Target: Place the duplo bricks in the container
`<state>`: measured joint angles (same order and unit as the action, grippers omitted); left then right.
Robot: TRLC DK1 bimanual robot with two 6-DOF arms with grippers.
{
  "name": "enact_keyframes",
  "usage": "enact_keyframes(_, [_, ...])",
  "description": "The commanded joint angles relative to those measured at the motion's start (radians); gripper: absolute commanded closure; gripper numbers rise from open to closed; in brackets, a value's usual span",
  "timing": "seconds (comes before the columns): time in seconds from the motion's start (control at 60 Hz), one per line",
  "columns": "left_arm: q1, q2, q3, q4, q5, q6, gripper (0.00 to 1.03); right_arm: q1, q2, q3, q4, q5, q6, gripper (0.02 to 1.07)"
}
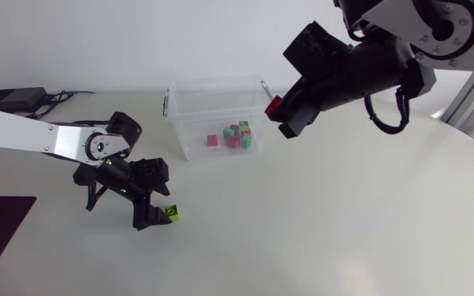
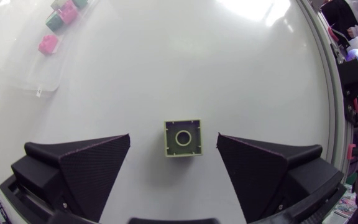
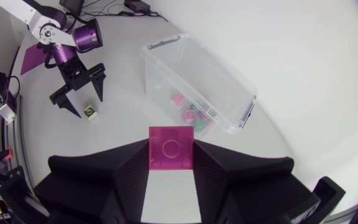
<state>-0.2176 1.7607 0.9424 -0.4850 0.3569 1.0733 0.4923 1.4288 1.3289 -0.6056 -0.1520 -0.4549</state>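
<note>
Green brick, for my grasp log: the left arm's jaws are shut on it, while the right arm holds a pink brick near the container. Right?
No. The left wrist view shows the green brick lying between the open jaws of the left gripper, untouched, gaps on both sides. The right gripper does hold a pink brick near the container.

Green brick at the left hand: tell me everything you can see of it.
The green brick is a small, pale green square block, plastic by its look: thin walls around a dark hollow with one round tube in the middle, open side up. It lies flat on the white table, between the open fingers of the left hand, touching neither, well outside the container.
</note>
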Motion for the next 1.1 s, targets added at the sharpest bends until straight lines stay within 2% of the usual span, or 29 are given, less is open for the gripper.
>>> enact_keyframes(0.0, [-0.011,0.065,-0.011,0.019,-0.021,-0.01,0.1,0.012,0.033,0.023,0.013,0.005,0.038,0.85])
enact_keyframes(0.033, [-0.017,0.082,-0.005,0.019,-0.029,-0.012,0.25,0.011,0.039,0.032,0.035,0.005,0.053,0.85])
enact_keyframes(0.05, [-0.022,0.088,-0.004,0.026,-0.03,-0.018,0.5,0.011,0.042,0.038,0.052,0.005,0.061,0.85])
enact_keyframes(0.067, [-0.022,0.086,-0.005,0.034,-0.03,-0.024,0.68,0.011,0.045,0.041,0.063,0.005,0.065,0.85])
enact_keyframes(0.083, [-0.022,0.085,-0.005,0.043,-0.03,-0.032,0.74,0.009,0.047,0.043,0.072,0.005,0.067,0.85])
enact_keyframes(0.1, [-0.02,0.082,-0.005,0.046,-0.03,-0.035,0.71,0.008,0.051,0.047,0.084,0.005,0.071,0.85])
enact_keyframes(0.2, [-0.02,0.022,-0.001,0.019,-0.021,-0.038,0.73,-0.003,0.096,0.092,0.133,0.006,0.102,0.85])
enact_keyframes(0.267, [-0.017,-0.075,0.019,-0.009,0.031,-0.056,0.73,-0.008,0.142,0.135,0.153,0.008,0.119,0.85])
enact_keyframes(0.35, [-0.016,-0.155,0.041,-0.009,0.045,-0.101,0.73,-0.014,0.186,0.168,0.182,0.014,0.13,0.85])
enact_keyframes(0.483, [-0.016,-0.231,0.144,-0.063,0.085,-0.157,0.73,-0.038,0.285,0.236,0.228,0.015,0.153,0.85])
enact_keyframes(0.65, [-0.005,-0.201,0.315,-0.049,0.091,-0.248,0.73,-0.06,0.386,0.299,0.296,0.014,0.171,0.85])
enact_keyframes(0.85, [0.009,-0.076,0.475,0.118,0.091,-0.414,0.72,-0.07,0.525,0.4,0.351,0.034,0.206,0.84])
enact_keyframes(1.0, [0.035,0.023,0.593,0.164,0.088,-0.506,0.71,-0.078,0.651,0.526,0.346,0.048,0.22,0.83])
enact_keyframes(1.05, [0.035,0.054,0.608,0.218,0.048,-0.536,0.66,-0.078,0.708,0.581,0.326,0.057,0.219,0.81])
enact_keyframes(1.083, [0.034,0.069,0.616,0.241,0.027,-0.55,0.62,-0.075,0.74,0.618,0.305,0.074,0.219,0.7])
